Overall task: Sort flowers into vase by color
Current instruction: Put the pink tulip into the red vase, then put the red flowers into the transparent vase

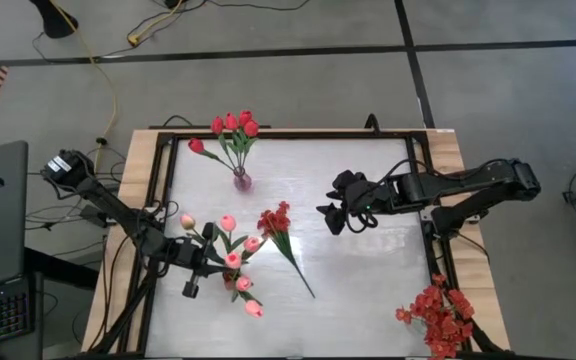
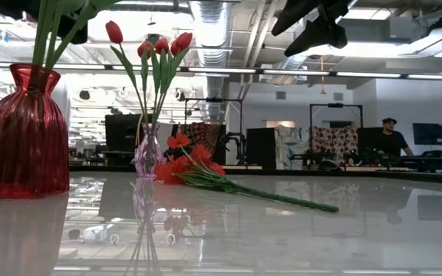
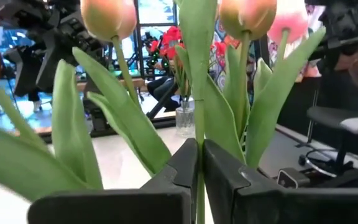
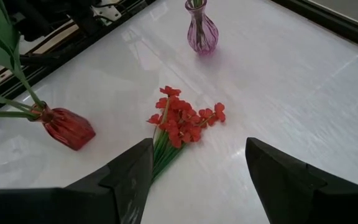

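Left end effector (image 3: 199, 180): fingers are pressed together on a thin green stem of the pink tulips (image 1: 230, 249), beside the red vase (image 4: 67, 127)
Right end effector (image 4: 197, 180): fingers are held wide apart, nothing between them; it is raised above the table (image 1: 368, 270)
Red tulips (image 1: 233, 125): placed in the purple vase (image 1: 241, 180)
Red blossom spray (image 1: 280, 228): laid flat on the table, to the right of the two vases
Second red spray (image 1: 438, 312): seen at the table's right corner

Red tulips (image 1: 234, 126) upright in a small purple vase (image 1: 241, 181). Pink tulips (image 1: 230, 243) fanned out of a red vase (image 2: 21, 134), one stem pinched at the left. Red blossom spray (image 1: 276, 221) flat mid-table; another (image 1: 438, 312) at the near right corner.
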